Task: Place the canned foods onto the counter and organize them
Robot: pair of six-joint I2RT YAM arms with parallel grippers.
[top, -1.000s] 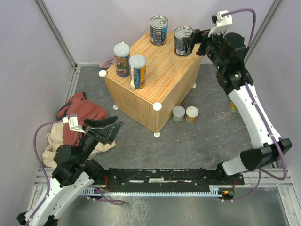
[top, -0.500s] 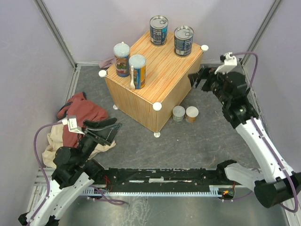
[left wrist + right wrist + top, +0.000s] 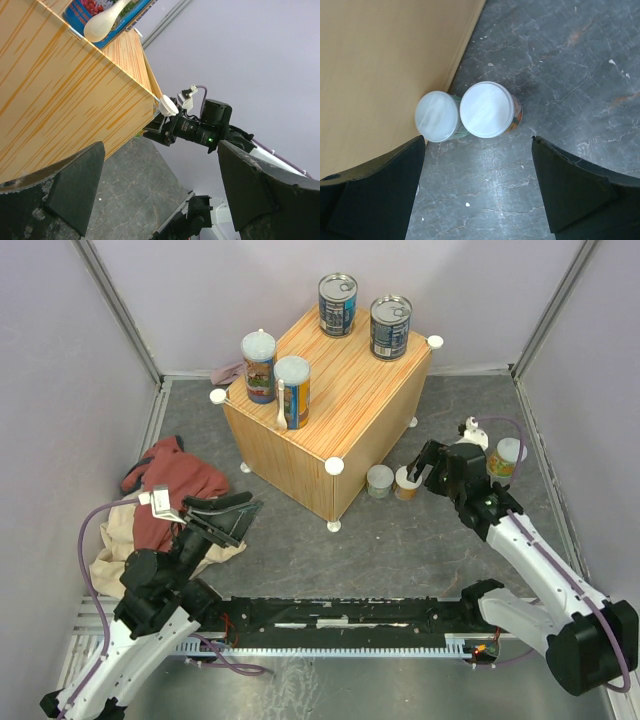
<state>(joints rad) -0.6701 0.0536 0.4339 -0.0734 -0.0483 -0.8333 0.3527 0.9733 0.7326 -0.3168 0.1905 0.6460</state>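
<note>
**Top external view.** I have the right tool (image 3: 412,473) down near the floor (image 3: 420,540), beside the front right face of the wood-grain cube that serves as the tabletop (image 3: 350,380). Its fingers are spread and grip nothing. Two short pale-lidded cans (image 3: 380,481) stand on the floor just ahead of its tips, touching each other. A third short can (image 3: 505,458) stands behind the tool, near its wrist. Four cans (image 3: 338,304) already stand on the tabletop, high above and beyond the tool. The left tool (image 3: 232,516) hangs spread and empty, well apart from every can, with the red and beige cloths (image 3: 170,485) just behind it.

**Left wrist view.** The left tool (image 3: 160,165) has nothing between its wide fingers. The tabletop's side wall (image 3: 60,100) fills the space ahead and to its left, and the right arm (image 3: 200,131) shows low past the cube's corner.

**Right wrist view.** The right tool (image 3: 477,150) looks down at a slant with its fingers far apart. The whiter-lidded can (image 3: 486,109) sits ahead of the tool, centred between the fingers. Its duller-lidded neighbour (image 3: 437,116) stands to that can's left, tight against the tabletop's wall (image 3: 385,60).

**The step in hand.** I judge this to be the reach for a floor can. The next move calls for dropping around the whiter-lidded one. The left finger must slip past the touching neighbour without toppling it. Then I need to close, lift and set the can up on the tabletop.
</note>
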